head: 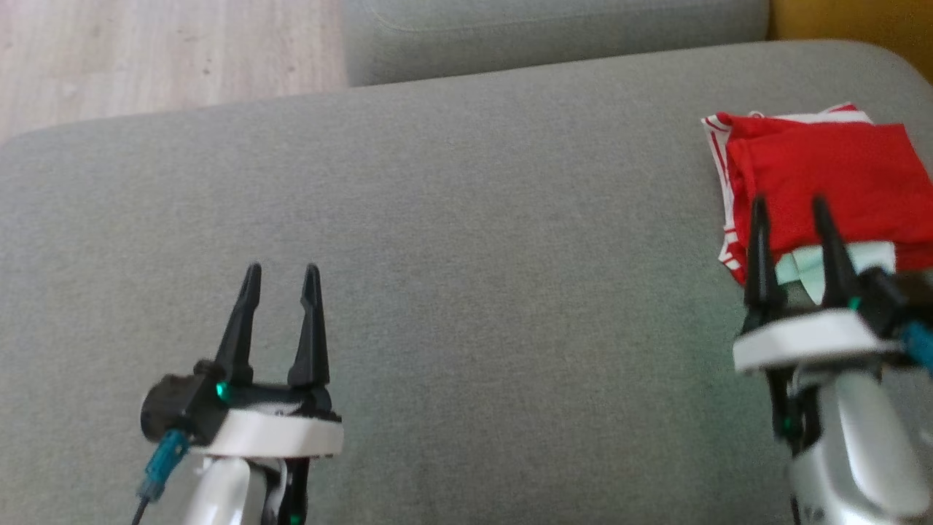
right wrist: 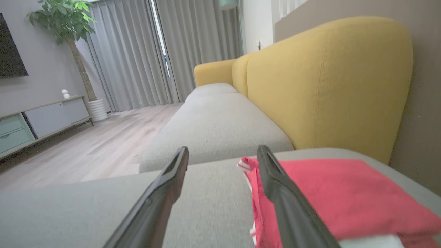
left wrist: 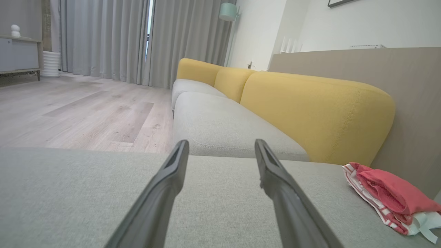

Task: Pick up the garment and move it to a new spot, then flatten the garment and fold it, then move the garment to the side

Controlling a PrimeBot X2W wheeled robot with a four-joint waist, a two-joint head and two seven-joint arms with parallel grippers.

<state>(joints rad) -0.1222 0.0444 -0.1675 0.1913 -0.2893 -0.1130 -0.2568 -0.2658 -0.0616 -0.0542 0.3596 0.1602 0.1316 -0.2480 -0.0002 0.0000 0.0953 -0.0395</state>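
Item: red garment (head: 824,175), folded, striped trim, lying at the right end of the grey sofa seat (head: 474,255), directly on the cushion, in no container. Right gripper (head: 789,203): released, fingers spread over the garment's near edge. Left gripper (head: 283,270): released, well apart from it. Handling: lift straight clear, snagging no layer.
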